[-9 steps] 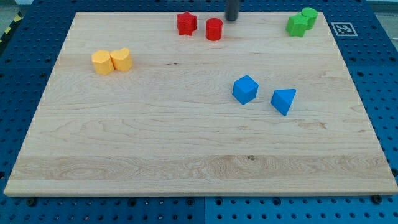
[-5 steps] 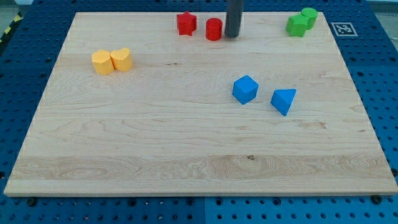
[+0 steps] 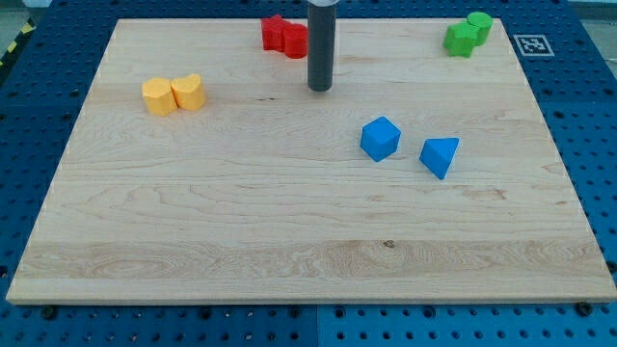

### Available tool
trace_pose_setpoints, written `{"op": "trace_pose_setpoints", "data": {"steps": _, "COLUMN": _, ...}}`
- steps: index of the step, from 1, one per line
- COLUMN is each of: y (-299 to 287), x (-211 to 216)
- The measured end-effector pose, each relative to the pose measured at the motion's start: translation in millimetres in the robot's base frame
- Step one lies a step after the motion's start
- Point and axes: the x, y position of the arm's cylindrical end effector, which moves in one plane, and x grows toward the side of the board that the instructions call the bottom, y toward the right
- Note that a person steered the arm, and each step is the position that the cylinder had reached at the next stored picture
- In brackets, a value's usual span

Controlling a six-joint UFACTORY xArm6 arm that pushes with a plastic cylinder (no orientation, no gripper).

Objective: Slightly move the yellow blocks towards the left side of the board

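A pale wooden board [image 3: 289,241] with visible grain lies on a blue perforated table top [image 3: 598,116]. At the far edge, left of centre, two red blocks [image 3: 282,36] sit touching each other; their shapes are partly hidden. In the far right corner two green blocks [image 3: 468,34] are pressed together. Right of centre stand a blue cube-like block [image 3: 380,138] and, just to its right and apart from it, a blue wedge-shaped block [image 3: 440,155]. A black-and-white square marker [image 3: 532,44] lies beyond the far right corner.
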Motion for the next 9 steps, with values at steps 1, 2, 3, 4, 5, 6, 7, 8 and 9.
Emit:
{"op": "trace_pose_setpoints", "data": {"steps": 1, "y": 0.0, "x": 0.1}}
{"op": "trace_pose_setpoints", "data": {"steps": 2, "y": 0.0, "x": 0.1}}
{"op": "trace_pose_setpoints", "data": {"steps": 3, "y": 0.0, "x": 0.1}}
{"op": "trace_pose_setpoints", "data": {"steps": 4, "y": 0.0, "x": 0.1}}
{"op": "trace_pose_setpoints", "data": {"steps": 5, "y": -0.1, "x": 0.1}}
{"op": "trace_pose_setpoints", "data": {"steps": 6, "y": 2.2, "x": 0.1}}
{"op": "trace_pose_setpoints", "data": {"steps": 7, "y": 2.2, "x": 0.1}}
{"op": "trace_pose_setpoints", "data": {"steps": 8, "y": 0.1, "x": 0.5}}
{"op": "trace_pose_setpoints", "data": {"steps": 9, "y": -32.8, "x": 1.8}}
